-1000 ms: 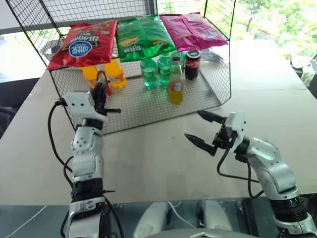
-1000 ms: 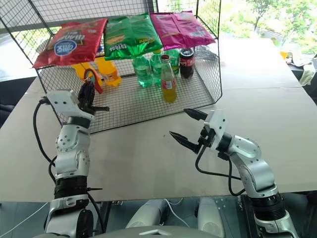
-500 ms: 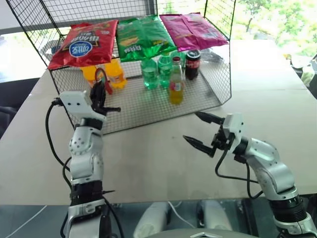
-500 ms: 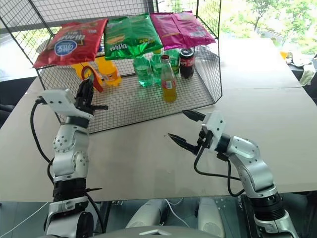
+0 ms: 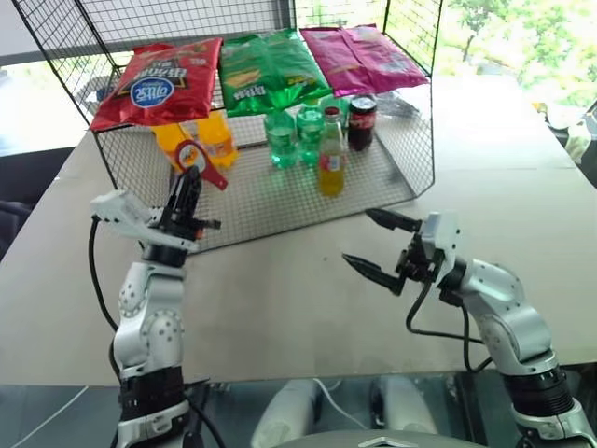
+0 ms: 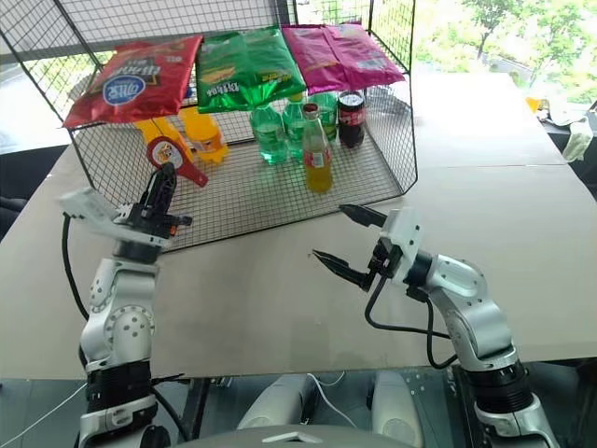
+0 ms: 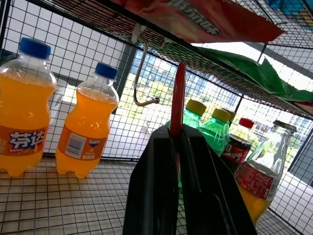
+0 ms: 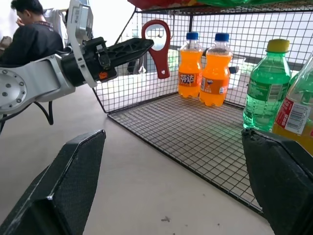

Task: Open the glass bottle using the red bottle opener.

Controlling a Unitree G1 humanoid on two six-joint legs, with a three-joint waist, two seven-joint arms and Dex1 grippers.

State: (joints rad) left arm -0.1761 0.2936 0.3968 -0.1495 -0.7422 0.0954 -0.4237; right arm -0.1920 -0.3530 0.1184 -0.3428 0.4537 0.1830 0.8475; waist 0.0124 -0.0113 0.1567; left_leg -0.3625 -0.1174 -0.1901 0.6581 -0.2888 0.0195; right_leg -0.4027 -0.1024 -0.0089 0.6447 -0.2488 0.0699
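Left gripper (image 5: pixel 189 179) clamped on the red bottle opener (image 5: pixel 199 160), rolled since a second ago so the ring head now tilts, seemingly outward. Glass bottle (image 5: pixel 330 157) upright inside the wire rack (image 5: pixel 392 177). Right gripper (image 5: pixel 380 245) spread wide over the surface (image 5: pixel 280 299), empty.

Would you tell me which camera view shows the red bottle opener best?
The right wrist view: the red bottle opener shows its whole ring head side-on. The eye views show it small above the left gripper; the left wrist view shows it edge-on.
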